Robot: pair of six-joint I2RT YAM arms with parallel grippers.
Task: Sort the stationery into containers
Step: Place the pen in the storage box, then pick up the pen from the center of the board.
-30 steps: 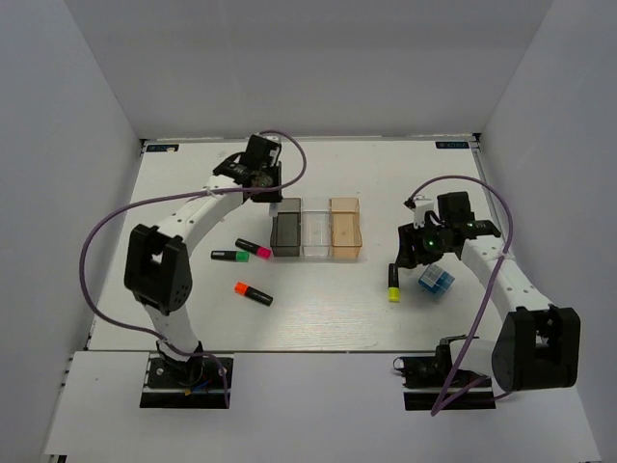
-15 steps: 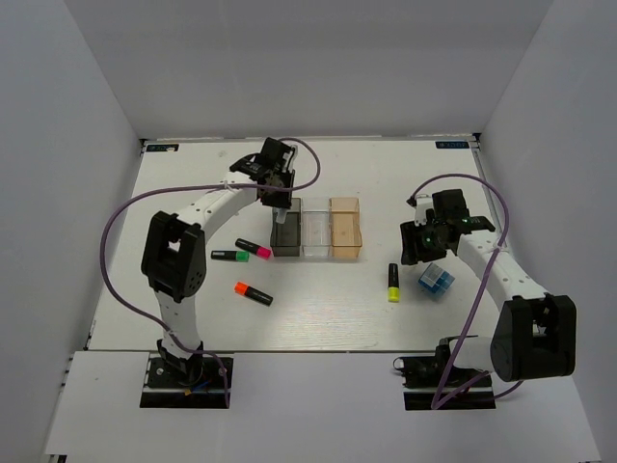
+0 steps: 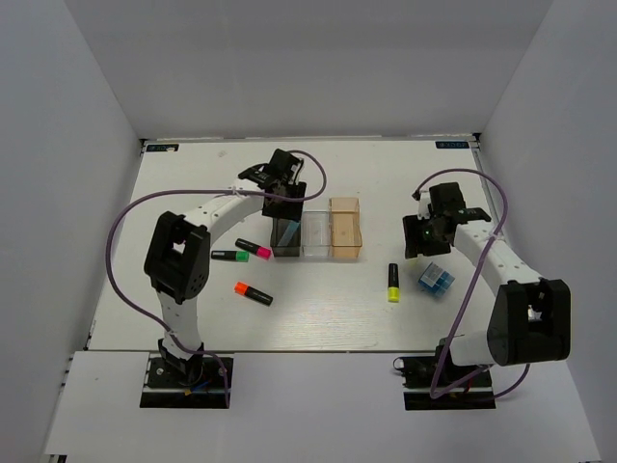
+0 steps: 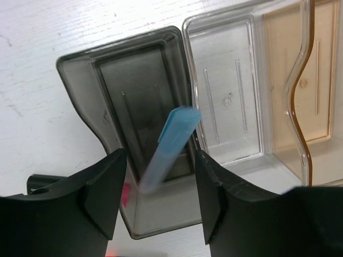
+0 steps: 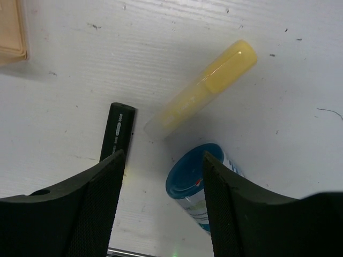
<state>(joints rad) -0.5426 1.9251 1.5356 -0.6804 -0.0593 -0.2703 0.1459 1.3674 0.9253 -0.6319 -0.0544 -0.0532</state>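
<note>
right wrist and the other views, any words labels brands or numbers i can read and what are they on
No text is readable in any view.
black highlighter: faint pale print on the barrel, too blurred to read.
blue-white chunky item: a small red mark, not legible.
blue stickers at the back corners of the table: too small to read.

This is a robotics lab test cell. A white table [image 3: 318,318] sits boxed in by bare pale walls [image 3: 77,116], with a left arm [image 3: 207,207] and a right arm [image 3: 492,265] bolted at its near edge, trailing purple cables [image 3: 108,265].
</note>
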